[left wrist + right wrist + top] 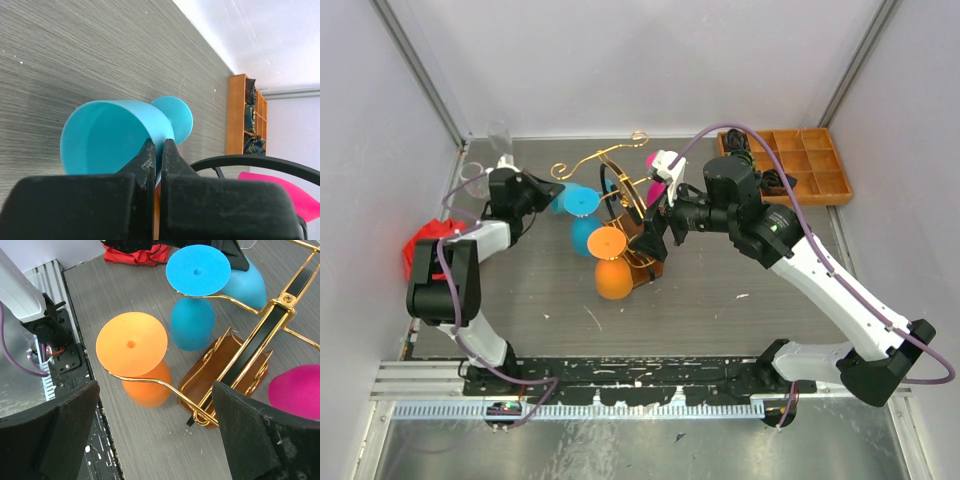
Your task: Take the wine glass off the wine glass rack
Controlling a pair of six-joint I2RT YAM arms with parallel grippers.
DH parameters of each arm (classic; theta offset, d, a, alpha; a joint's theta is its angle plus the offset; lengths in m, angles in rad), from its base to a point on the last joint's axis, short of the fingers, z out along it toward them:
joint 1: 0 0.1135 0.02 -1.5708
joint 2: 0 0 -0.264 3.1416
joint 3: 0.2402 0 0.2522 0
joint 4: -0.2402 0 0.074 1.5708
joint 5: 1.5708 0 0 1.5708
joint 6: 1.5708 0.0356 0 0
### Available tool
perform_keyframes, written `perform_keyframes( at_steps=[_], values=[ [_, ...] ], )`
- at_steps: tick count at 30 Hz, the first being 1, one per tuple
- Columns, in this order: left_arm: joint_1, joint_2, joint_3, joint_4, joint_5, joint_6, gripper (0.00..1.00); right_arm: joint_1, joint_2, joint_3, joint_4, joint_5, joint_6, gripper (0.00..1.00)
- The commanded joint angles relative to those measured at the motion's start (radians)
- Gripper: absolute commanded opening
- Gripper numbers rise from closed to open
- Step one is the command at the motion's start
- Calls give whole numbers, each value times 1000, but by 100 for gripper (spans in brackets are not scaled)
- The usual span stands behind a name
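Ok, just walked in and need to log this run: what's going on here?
The left gripper is shut on the rim of a light blue plastic wine glass, held on its side beside the gold wire wine glass rack. The right gripper is open, fingers either side of the rack's lower frame. An orange glass and a darker blue glass hang upside down from its arms; a pink glass shows beside it.

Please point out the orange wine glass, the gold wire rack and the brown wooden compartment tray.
Orange upside-down wine glass [131, 344]: right wrist view, centre of its foot.
Gold metal wire rack [288, 298]: right wrist view, screwed joint on its post.
Brown wooden compartment tray [832, 183]: top external view, a bare compartment.
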Motion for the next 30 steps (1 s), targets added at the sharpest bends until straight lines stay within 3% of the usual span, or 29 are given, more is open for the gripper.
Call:
perform_keyframes(
  at_steps=[1,9,15,22,30],
  values=[
    [7,-31,-17,-123,-68,85,0,-3,-5,30,17,6,4,100],
    [12,-249,44,-469,-239,193,0,-4,-25,15,44,-5,30,100],
    [15,-342,177,-706,-339,279,0,-2,-45,5,53,-19,52,100],
    [16,-296,358,-944,-383,350,0,-2,-76,-13,61,-16,61,100],
    [16,-111,576,-1184,-380,447,0,-2,-88,-21,63,-16,67,100]
  ],
)
